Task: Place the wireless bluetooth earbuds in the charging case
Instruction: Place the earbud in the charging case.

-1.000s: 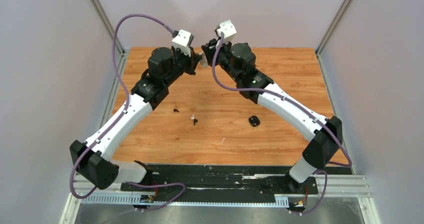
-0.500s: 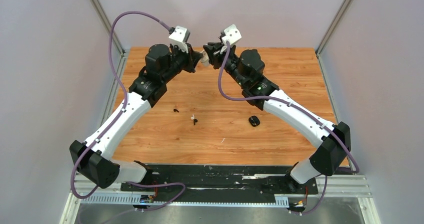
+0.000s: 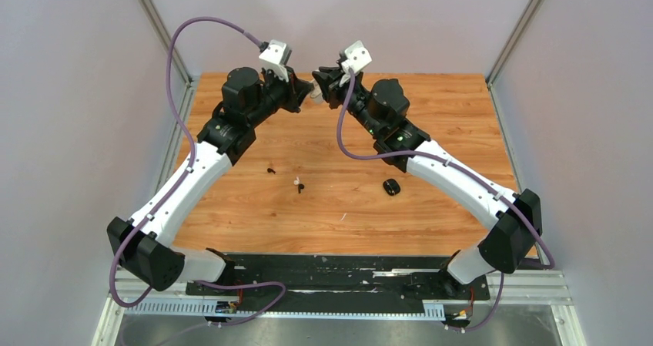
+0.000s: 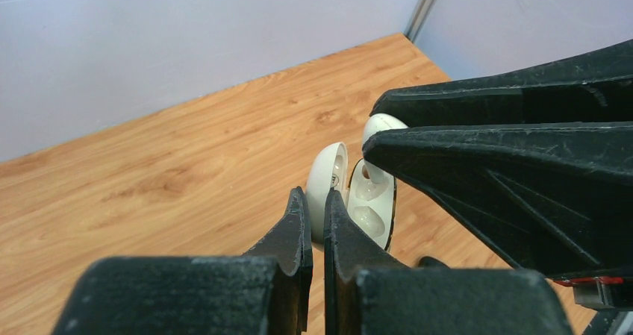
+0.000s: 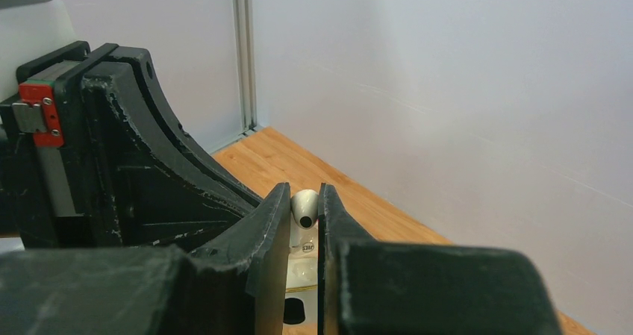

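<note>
Aloft, left gripper clamps one white case; right gripper pinches one white earbud.

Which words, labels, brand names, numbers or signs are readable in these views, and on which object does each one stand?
No text can be read for certain.
Small dark mark on the white charging case, right wrist view, just below the white earbud: too small and blurred to read.
On the red screwed plate at the left of that view: no writing shows.
</note>
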`<action>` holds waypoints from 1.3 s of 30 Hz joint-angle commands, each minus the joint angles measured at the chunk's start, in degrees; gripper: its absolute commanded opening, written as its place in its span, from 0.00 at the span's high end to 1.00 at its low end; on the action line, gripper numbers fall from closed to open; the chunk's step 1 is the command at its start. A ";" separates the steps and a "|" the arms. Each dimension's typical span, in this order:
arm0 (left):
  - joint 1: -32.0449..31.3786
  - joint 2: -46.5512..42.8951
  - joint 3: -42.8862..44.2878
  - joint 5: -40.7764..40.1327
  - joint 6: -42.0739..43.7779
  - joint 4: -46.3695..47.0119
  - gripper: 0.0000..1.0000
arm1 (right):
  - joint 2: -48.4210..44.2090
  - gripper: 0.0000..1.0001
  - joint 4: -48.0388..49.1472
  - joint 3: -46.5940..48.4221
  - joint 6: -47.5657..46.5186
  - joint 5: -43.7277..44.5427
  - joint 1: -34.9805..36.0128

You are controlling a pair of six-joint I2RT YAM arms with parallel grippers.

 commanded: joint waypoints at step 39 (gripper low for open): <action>1.06 -1.26 0.49 1.75 -1.25 2.97 1.00 | -2.19 1.00 2.16 -2.91 -6.72 1.49 -0.58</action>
